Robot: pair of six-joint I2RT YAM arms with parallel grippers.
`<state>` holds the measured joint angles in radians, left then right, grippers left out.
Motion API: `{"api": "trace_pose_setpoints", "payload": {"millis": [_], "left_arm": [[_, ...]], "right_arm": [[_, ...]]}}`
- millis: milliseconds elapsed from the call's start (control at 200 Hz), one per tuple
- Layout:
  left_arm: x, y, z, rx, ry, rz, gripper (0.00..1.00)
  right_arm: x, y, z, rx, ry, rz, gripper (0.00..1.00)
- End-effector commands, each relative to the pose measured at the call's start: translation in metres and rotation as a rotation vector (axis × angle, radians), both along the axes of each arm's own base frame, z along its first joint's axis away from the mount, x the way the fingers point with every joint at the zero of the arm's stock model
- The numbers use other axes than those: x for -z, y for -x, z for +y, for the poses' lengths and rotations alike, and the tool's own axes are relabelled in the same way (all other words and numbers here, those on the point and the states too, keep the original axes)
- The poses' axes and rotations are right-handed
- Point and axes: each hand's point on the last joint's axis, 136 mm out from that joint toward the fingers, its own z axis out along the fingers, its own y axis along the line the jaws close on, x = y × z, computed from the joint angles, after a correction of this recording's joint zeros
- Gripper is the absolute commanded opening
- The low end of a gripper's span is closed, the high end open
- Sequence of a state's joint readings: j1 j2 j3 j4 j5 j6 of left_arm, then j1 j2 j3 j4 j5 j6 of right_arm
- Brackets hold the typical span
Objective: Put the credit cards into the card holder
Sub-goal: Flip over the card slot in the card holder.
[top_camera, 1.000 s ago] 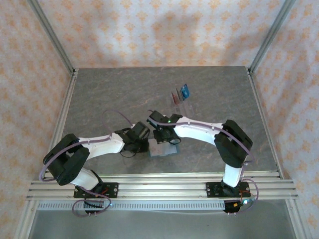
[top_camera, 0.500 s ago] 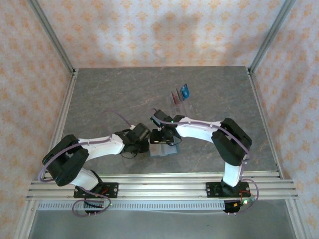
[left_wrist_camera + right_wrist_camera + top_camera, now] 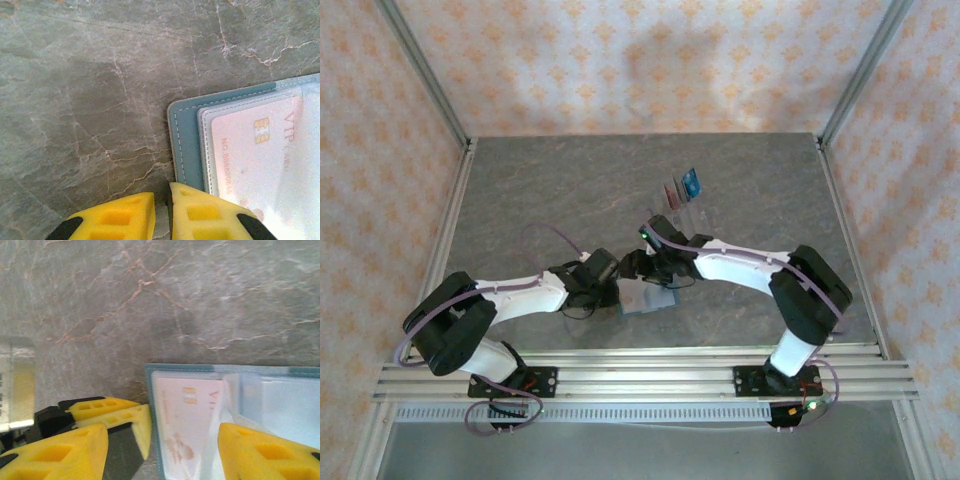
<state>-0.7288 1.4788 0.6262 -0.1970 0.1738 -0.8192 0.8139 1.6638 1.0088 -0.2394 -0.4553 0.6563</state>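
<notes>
Grey stone counter [image 3: 100, 75]; my L gripper [image 3: 161, 197] nearly closed at corner of card holder [image 3: 185, 130], R gripper [image 3: 162, 432] wide astride it, pink card [image 3: 250, 160] inside.

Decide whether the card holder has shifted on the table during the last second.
No. The card holder lies at the same gap from the front rail and the same spot along it.

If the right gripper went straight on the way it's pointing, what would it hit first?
Most likely the open card holder holding a pink card. It lies directly ahead, between the right gripper's spread fingers, though depth is hard to judge.
</notes>
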Motion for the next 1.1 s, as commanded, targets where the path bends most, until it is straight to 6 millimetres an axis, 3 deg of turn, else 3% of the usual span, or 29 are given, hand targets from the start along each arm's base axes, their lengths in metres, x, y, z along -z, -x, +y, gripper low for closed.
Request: {"api": "trace_pose_setpoints", "payload": {"millis": [0, 175, 430, 605, 811, 1096], "left_arm": [[0.015, 0.017, -0.029, 0.075, 0.101, 0.050, 0.17], [0.015, 0.017, -0.030, 0.081, 0.100, 0.052, 0.17], [0.015, 0.018, -0.029, 0.086, 0.099, 0.054, 0.17], [0.016, 0.018, -0.029, 0.090, 0.097, 0.054, 0.17], [0.019, 0.017, -0.032, 0.096, 0.097, 0.061, 0.17], [0.018, 0.017, -0.032, 0.098, 0.099, 0.060, 0.17]], "right_arm": [[0.004, -0.006, -0.024, 0.068, 0.079, -0.042, 0.60], [0.019, 0.005, -0.016, 0.056, 0.022, 0.028, 0.59], [0.016, 0.013, 0.002, 0.037, -0.103, 0.079, 0.59], [0.014, 0.023, -0.019, 0.085, -0.054, 0.071, 0.59], [0.031, 0.040, -0.038, 0.135, 0.005, 0.124, 0.62], [0.028, 0.032, -0.032, 0.128, 0.016, 0.100, 0.62]]}}
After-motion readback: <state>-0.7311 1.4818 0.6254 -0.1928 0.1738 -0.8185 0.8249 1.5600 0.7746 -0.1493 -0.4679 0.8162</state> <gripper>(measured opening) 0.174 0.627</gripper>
